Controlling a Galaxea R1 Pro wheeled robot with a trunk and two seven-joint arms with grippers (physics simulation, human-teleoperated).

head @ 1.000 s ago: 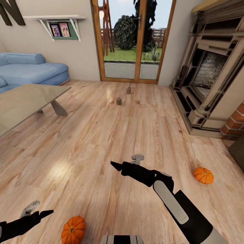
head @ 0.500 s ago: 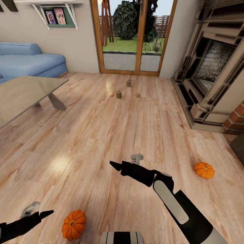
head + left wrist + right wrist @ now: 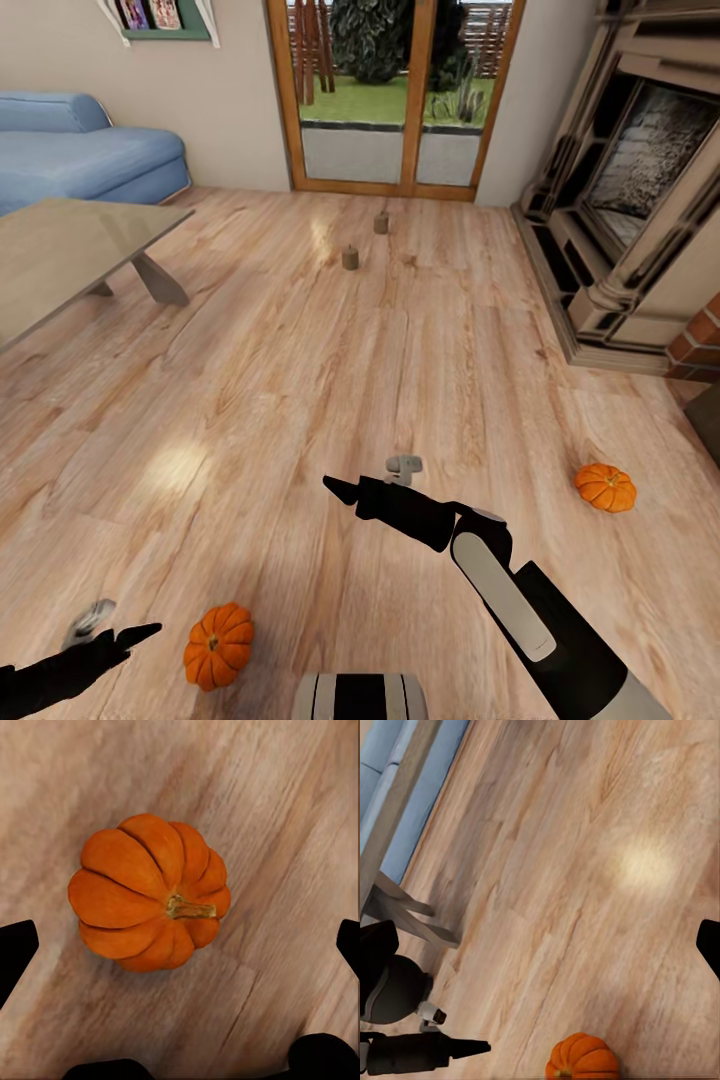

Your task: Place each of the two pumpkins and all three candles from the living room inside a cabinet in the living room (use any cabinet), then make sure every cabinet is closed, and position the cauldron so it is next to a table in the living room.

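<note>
One orange pumpkin point(image 3: 218, 646) sits on the wood floor, just right of my left gripper point(image 3: 120, 622). In the left wrist view the same pumpkin point(image 3: 146, 889) lies under my left gripper point(image 3: 180, 945), whose black fingertips point(image 3: 15, 949) stand wide open and clear of it. A second pumpkin point(image 3: 604, 487) rests on the floor to the right. My right gripper point(image 3: 368, 475) hovers open over bare floor. Two candles point(image 3: 350, 258) point(image 3: 381, 223) stand far off near the glass door. The table point(image 3: 70, 250) is at the left. The cauldron is out of view.
A blue sofa point(image 3: 80, 150) stands behind the table. The stone fireplace point(image 3: 640, 200) lines the right wall, with a dark-brown corner point(image 3: 708, 420) below it at the edge. The glass door point(image 3: 390, 90) is straight ahead. In the right wrist view the near pumpkin point(image 3: 583, 1057) and a table leg point(image 3: 412, 922) appear.
The whole picture has shifted as the camera moved: pumpkins, candles and door sit higher in the view. Both grippers keep their place in the picture and stay open.
</note>
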